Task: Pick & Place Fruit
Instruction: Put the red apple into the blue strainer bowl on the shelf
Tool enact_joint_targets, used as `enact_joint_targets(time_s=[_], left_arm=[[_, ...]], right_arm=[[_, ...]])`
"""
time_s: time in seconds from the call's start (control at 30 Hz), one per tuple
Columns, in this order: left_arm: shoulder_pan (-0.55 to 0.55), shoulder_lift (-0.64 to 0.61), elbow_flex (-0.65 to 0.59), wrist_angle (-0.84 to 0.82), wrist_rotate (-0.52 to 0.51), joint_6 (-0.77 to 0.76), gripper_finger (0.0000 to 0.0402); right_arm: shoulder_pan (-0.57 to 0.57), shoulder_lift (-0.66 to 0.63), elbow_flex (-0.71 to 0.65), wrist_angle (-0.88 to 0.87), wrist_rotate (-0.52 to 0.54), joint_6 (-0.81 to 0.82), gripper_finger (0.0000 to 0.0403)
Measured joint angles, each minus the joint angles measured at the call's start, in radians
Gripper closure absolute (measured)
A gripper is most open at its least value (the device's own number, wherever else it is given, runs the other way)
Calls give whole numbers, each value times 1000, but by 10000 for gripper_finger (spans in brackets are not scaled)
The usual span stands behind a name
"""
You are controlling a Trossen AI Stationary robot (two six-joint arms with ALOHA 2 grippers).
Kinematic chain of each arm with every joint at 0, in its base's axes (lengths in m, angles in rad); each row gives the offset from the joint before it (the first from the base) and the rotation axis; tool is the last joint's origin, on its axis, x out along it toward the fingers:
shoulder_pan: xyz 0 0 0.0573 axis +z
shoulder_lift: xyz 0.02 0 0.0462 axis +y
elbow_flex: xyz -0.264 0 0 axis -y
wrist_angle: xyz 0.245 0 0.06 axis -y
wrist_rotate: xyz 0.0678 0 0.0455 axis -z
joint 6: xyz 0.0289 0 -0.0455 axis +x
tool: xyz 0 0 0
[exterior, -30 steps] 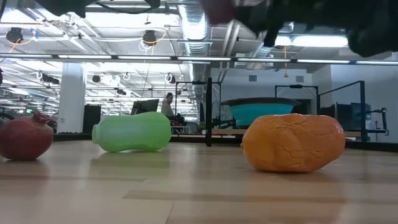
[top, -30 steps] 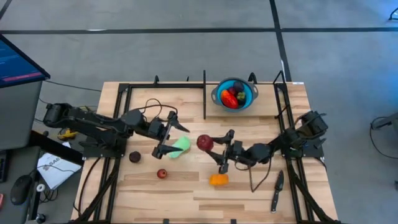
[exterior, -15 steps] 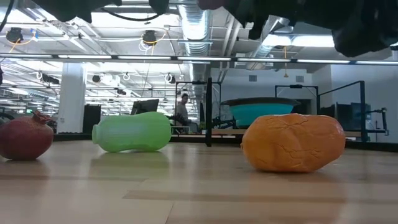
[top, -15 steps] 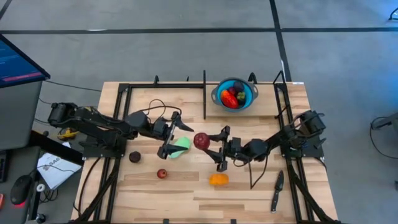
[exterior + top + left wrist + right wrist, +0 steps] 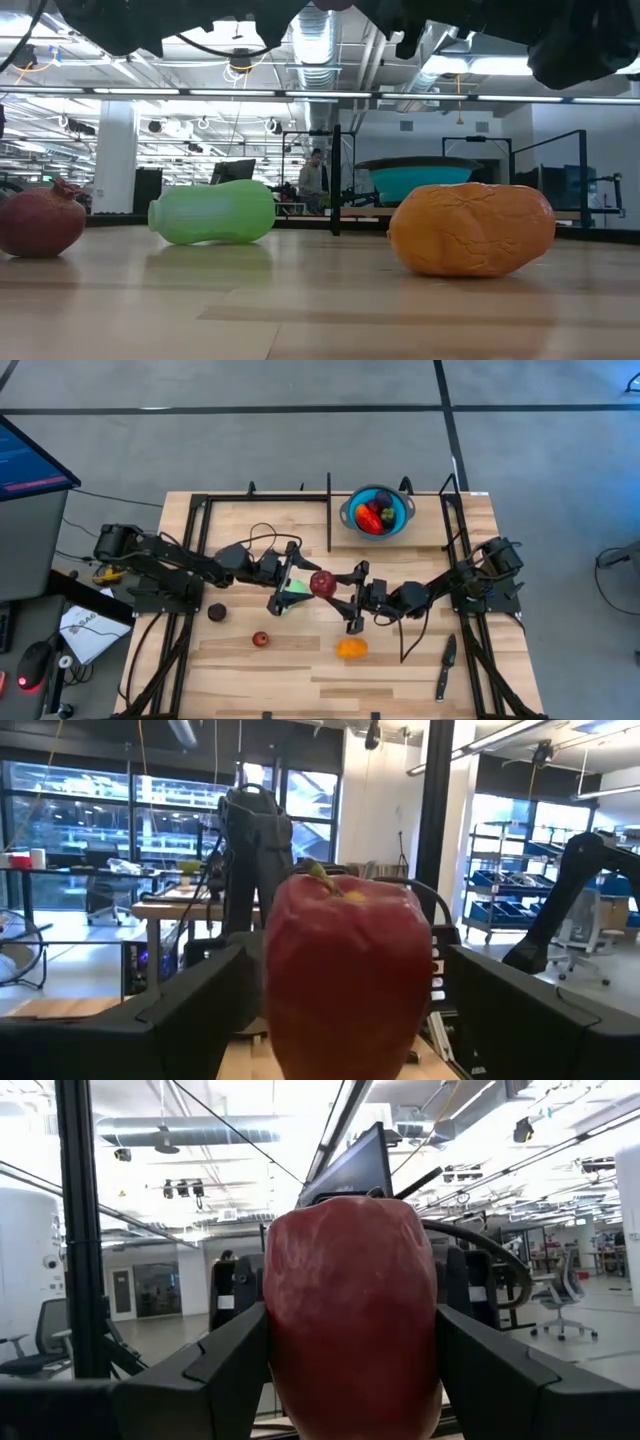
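A red apple [image 5: 322, 583] hangs in the air over the table's middle, held by my right gripper [image 5: 336, 590], which reaches in from the right. My left gripper [image 5: 296, 578] is open; in the left wrist view its fingers [image 5: 190, 1010] stand on either side of the apple [image 5: 348, 970] without touching it. The pale green oblong fruit [image 5: 213, 211] lies on its side on the table, partly under the left gripper [image 5: 292, 598]. An orange piece [image 5: 350, 648], a small red one [image 5: 260, 639] and a dark maroon one [image 5: 217, 611] also rest on the wood. My right gripper pinches the red apple by its two opposite sides [image 5: 285, 1330] between its two fingers [image 5: 215, 1370]. The fingers come in level from the table's right side. The apple is lifted clear of the table and stands upright, stem up.
The round blue bowl [image 5: 345, 512] at the far edge holds several fruits. A black knife [image 5: 444, 668] lies near the right front corner. Black frame rails [image 5: 328, 510] run around the table's far, left and right sides. A person stands in the room behind the table [image 5: 315, 185].
My left gripper has moved toward the table's right, closing on the apple until its fingers flank it. My right gripper has carried the apple a little toward the left and far edge. The fruits on the table have stayed put.
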Motion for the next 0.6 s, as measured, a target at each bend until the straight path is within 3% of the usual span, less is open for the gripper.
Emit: enact_joint_targets(time_s=[0.17, 0.6], left_arm=[[0, 2, 0, 14, 0, 8, 75], [1, 2, 0, 18, 1, 29, 166]], right_arm=[[0, 0, 0, 0, -1, 0, 153], [-7, -1, 0, -22, 0, 14, 153]])
